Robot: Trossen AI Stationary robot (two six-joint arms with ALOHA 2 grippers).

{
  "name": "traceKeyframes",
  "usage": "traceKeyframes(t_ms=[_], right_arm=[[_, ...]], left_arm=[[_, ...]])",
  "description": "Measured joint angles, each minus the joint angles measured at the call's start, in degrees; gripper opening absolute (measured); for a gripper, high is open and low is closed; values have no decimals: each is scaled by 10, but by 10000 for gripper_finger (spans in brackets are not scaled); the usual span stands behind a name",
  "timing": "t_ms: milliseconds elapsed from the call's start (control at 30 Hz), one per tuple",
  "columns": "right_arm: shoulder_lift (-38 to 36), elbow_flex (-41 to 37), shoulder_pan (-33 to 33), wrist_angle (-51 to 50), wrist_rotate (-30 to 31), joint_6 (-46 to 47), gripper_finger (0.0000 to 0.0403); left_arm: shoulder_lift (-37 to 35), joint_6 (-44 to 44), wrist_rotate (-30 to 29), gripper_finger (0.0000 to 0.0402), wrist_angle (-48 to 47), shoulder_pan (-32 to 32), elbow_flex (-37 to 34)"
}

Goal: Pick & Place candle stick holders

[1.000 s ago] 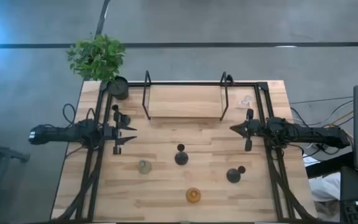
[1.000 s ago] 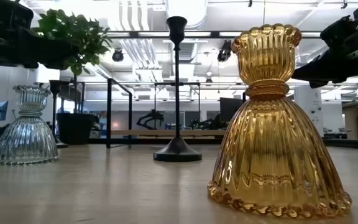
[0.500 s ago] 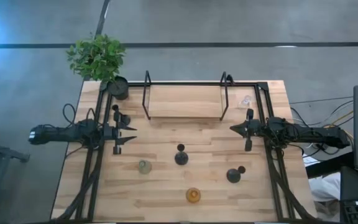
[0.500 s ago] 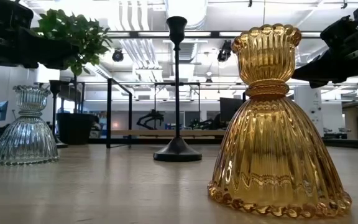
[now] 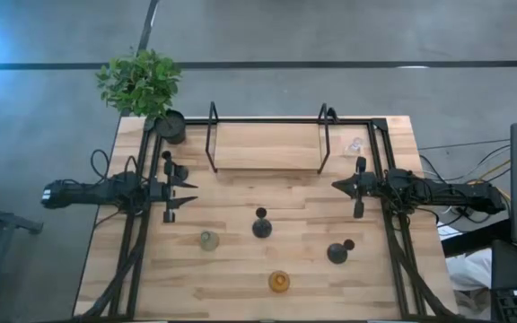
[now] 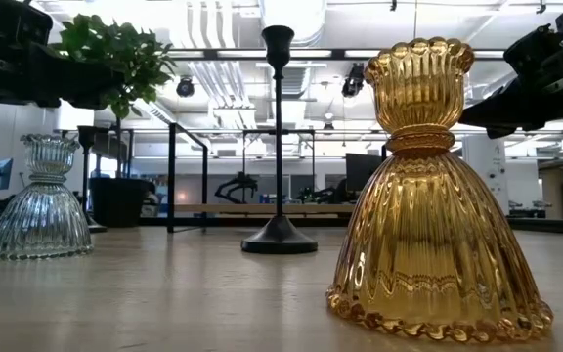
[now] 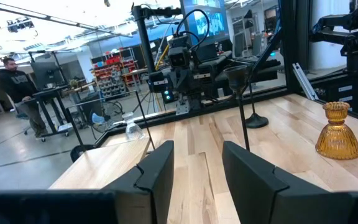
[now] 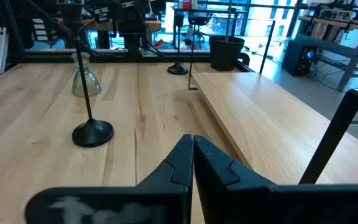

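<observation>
Six candle stick holders stand upright on their bases on the wooden table. Black ones stand at the middle [image 5: 261, 225], the right [image 5: 337, 252] and beside my left arm [image 5: 169, 164]. The grey-green glass one [image 5: 208, 240] is left of centre, the amber one [image 5: 279, 282] is near the front edge, and the clear one [image 5: 355, 144] is at the far right. My left gripper [image 5: 191, 191] is open and empty at the table's left. My right gripper [image 5: 335, 186] is shut and empty at the right.
A low wooden shelf on black metal legs [image 5: 267, 145] stands at the table's far middle. A black pot with a green plant [image 5: 170, 126] stands at the far left corner. Black frame rails [image 5: 137, 242] run along both sides. A person [image 7: 14, 84] stands in the room beyond.
</observation>
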Motion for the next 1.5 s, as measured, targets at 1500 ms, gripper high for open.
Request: traceKeyframes(t_ms=[1500], right_arm=[[382,731,0,-653,224,324,9]], left_arm=[[0,0,0,143,0,0,0]])
